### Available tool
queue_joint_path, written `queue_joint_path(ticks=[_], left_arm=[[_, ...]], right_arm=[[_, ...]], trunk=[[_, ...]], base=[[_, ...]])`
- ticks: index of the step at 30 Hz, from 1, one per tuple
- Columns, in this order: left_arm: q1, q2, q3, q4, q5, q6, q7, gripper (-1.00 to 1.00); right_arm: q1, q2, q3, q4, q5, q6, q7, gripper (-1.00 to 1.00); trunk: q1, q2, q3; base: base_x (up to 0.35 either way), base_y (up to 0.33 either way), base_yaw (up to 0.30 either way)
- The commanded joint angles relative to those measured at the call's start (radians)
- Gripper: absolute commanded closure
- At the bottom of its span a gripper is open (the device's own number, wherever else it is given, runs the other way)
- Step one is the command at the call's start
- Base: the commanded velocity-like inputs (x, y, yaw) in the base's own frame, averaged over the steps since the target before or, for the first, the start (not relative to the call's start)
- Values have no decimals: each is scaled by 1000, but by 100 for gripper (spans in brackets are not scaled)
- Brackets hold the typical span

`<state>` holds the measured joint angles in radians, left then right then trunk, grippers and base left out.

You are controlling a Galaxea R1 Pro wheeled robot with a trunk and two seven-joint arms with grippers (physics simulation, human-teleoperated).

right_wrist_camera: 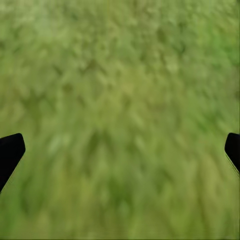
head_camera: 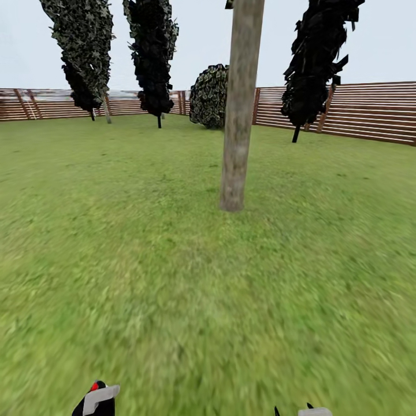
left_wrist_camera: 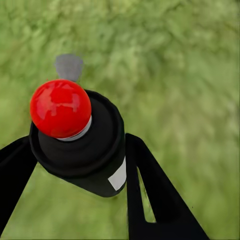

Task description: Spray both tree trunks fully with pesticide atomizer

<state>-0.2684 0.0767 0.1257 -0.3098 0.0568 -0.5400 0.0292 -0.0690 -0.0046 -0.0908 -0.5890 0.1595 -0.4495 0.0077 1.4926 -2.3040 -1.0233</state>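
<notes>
One tree trunk, mottled grey-brown and bare, rises from the lawn ahead, just right of centre and several steps away. No pesticide specks show on its bark. The pesticide atomizer is a black can with a red round cap and a grey nozzle. My left gripper is shut on it, one black finger on each side. In the head view the atomizer sits at the lower left edge. My right gripper is open over bare grass, and its tips peek in at the lower edge.
Green lawn stretches between me and the trunk. A brown slat fence rings the back. Dark conifers, a mottled tree and a round bush stand near the fence.
</notes>
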Motion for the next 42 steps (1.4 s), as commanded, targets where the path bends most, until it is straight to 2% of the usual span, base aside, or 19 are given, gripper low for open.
queue_joint_path(ticks=[1, 12, 28, 42], left_arm=[[0, 0, 0, 0, 0, 0, 0, 100], [0, 1, 1, 0, 0, 0, 0, 100], [0, 1, 0, 0, 0, 0, 0, 100], [0, 1, 0, 0, 0, 0, 0, 100]], right_arm=[[0, 0, 0, 0, 0, 0, 0, -100], [0, 0, 0, 0, 0, 0, 0, -100], [0, 1, 0, 0, 0, 0, 0, -100], [0, 1, -1, 0, 0, -1, 0, -100]], trunk=[[0, 0, 0], [0, 0, 0], [0, 0, 0], [0, 0, 0]], base=[[340, 0, 0], [340, 0, -6], [340, 0, -208], [340, 0, -12]])
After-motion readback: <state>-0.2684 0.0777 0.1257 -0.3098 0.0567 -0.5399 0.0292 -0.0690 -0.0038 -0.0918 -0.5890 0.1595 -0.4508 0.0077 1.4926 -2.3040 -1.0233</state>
